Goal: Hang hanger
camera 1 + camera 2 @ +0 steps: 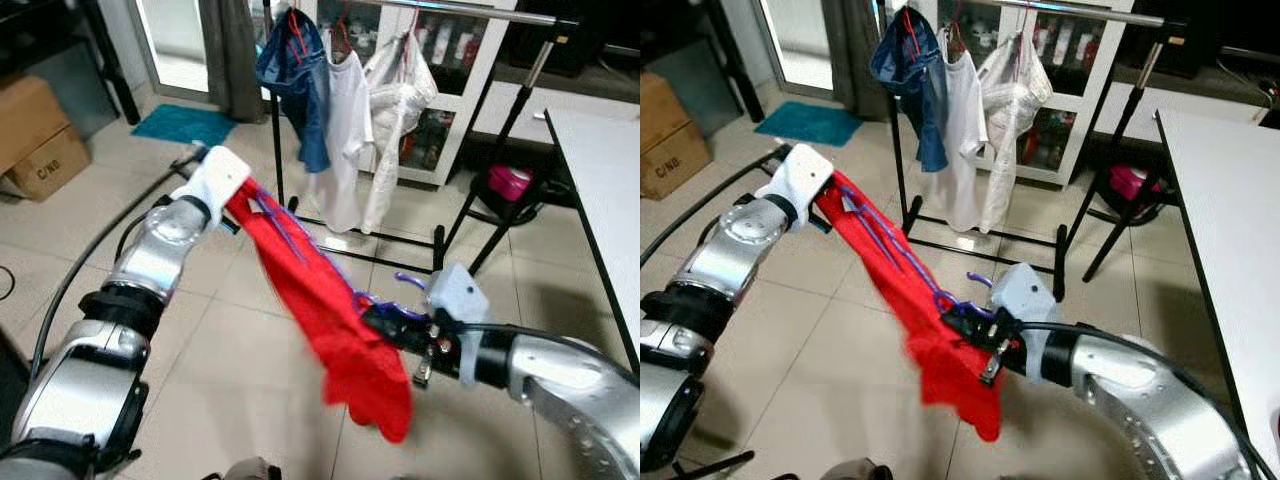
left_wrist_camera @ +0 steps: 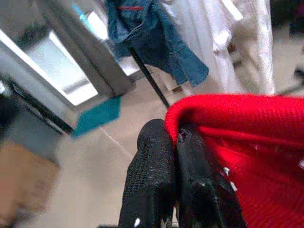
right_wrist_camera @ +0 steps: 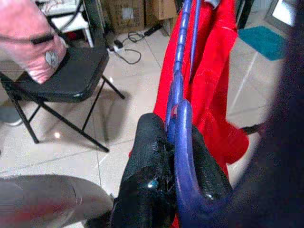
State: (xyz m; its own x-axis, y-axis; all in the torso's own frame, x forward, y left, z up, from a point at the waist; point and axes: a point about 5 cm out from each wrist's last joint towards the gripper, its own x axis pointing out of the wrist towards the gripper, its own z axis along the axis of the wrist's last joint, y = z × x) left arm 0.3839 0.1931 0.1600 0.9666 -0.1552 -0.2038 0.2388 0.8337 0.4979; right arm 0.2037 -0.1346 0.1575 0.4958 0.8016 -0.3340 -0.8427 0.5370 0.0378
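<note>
While clamped in the right gripper, hanger (image 1: 300,250).

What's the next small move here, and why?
Probably lift and carry the purple hanger toward the rail. The right gripper is shut on its hook end, the left gripper pinches the red garment, and the rack stands ahead, above both.

A pale tiled floor (image 1: 250,330) carries a black clothes rack (image 1: 460,215), its rail hung with a blue garment (image 1: 300,85) and white garments (image 1: 350,120); a teal mat (image 1: 185,124) lies by the doorway; a cardboard box (image 1: 35,135) sits at the far left; a pink container (image 1: 510,183) rests beneath the white table's edge (image 1: 600,170); a folding chair (image 3: 71,80) stands nearby.
</note>
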